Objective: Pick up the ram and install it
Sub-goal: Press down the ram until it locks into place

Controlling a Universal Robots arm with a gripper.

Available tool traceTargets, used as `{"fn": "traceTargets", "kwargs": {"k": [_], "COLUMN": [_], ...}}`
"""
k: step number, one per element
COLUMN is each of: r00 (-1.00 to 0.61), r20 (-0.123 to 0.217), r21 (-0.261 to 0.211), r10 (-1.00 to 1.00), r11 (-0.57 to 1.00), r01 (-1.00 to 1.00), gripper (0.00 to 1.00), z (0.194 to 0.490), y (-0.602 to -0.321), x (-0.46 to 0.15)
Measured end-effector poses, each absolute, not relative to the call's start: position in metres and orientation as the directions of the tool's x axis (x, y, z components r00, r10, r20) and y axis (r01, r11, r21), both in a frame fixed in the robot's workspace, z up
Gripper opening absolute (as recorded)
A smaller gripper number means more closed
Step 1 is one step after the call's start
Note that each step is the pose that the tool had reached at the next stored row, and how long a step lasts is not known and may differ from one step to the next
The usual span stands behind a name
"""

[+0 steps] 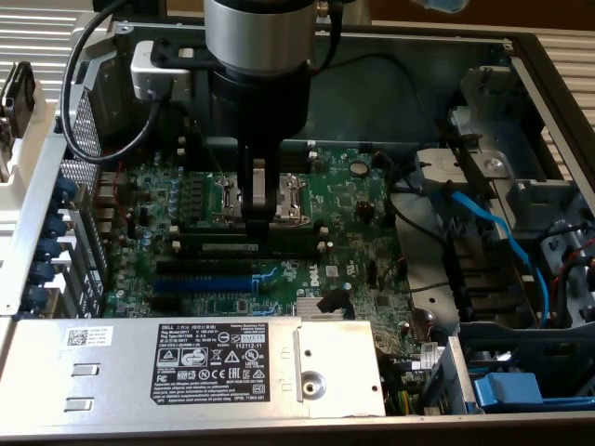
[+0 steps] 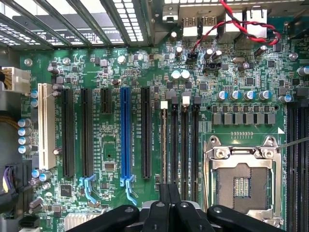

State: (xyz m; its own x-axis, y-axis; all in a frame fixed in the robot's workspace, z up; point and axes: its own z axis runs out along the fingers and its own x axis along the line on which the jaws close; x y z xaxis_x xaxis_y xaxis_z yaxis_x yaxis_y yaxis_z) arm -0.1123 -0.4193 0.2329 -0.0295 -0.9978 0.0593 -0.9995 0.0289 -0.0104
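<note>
End effector (image 1: 261, 216) closed, fingertips hiding ram (image 1: 244, 247) middle.

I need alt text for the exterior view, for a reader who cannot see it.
A robot arm's shut tool reaches down into an open computer case, just above the ram that lies in a slot on the green motherboard. A silver power supply with a label sits in front, and blue cables run at the exterior view's right.
</note>
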Motion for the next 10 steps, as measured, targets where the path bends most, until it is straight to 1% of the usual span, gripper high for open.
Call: {"fn": "traceTargets", "kwargs": {"k": [10], "r00": [-0.030], "r20": [0.059], "r21": [-0.013], "r10": [-0.998], "r11": [0.029], "r01": [-1.000], "gripper": [0.10], "z": [0.2329], "y": [-0.4192], "x": [-0.1170]}}
